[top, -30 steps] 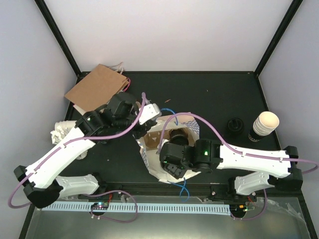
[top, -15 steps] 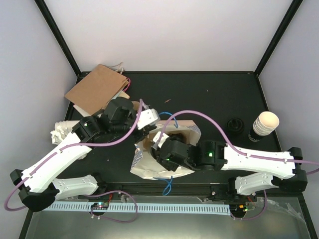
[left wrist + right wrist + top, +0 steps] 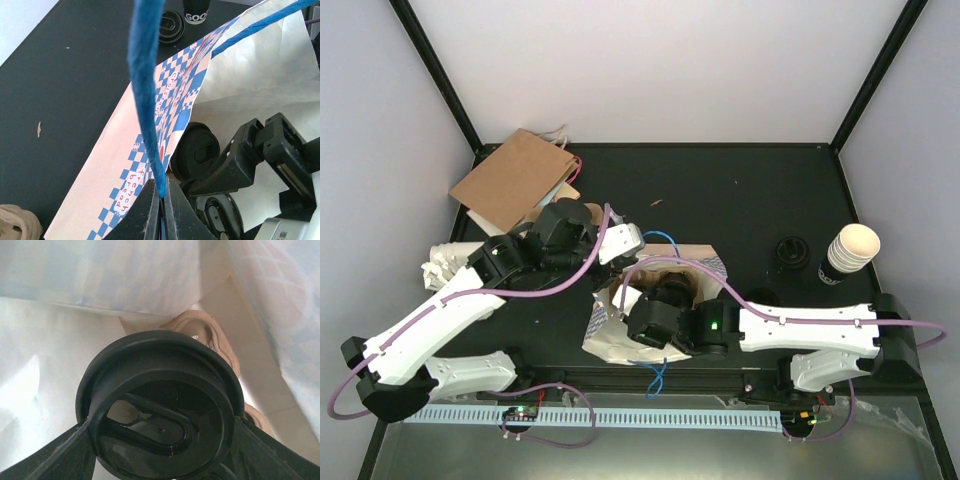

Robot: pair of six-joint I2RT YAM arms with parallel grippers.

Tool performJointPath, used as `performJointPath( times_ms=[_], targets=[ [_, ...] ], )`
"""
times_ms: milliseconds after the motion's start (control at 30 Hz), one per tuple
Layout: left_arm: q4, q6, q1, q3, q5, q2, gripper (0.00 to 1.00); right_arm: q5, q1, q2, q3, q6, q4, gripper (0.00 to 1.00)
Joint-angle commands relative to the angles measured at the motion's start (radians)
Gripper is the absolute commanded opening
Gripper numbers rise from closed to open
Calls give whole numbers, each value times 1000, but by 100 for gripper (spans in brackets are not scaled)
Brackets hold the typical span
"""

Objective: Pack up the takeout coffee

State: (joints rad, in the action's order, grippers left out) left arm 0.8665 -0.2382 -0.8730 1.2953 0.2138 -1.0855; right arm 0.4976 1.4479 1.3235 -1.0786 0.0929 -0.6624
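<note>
the right end effector [image 3: 160, 456] is down inside the checked paper bag [image 3: 150, 125]. its jaws are spread wide and clamped on either side of the lid of a coffee cup [image 3: 160, 405]. the cup stands upright, with its long axis running straight away from the end effector and the black lid face turned up at the wrist. the lid's long sip recess runs roughly from one finger toward the other. past the cup, deeper in the bag, a tan moulded tray [image 3: 215, 340] shows, and the bag's pale walls close in around the end effector.

the left end effector [image 3: 161, 194] is pinched fully closed on the bag's blue twisted handle [image 3: 142, 75], which runs out ahead of its fingertips. the bag's mouth gapes just beside it, with the lidded cup and the other arm's fingers inside. well beyond it on the tabletop [image 3: 65, 100] sits a second black lid [image 3: 170, 25], and just beside that a dark-sleeved cup [image 3: 196, 10].
</note>
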Motion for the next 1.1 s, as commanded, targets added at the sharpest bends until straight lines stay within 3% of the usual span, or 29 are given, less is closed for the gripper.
performJointPath(
  times_ms=[0, 600, 1067],
  targets=[
    [-9, 38, -11, 28, 10, -4, 2, 51, 8, -16, 46, -108, 156, 58],
    [16, 77, -27, 35, 7, 16, 1, 281, 6, 124, 95, -127, 247, 55],
    [31, 104, -29, 29, 12, 27, 2, 320, -21, 170, 79, -141, 251, 54]
  ],
)
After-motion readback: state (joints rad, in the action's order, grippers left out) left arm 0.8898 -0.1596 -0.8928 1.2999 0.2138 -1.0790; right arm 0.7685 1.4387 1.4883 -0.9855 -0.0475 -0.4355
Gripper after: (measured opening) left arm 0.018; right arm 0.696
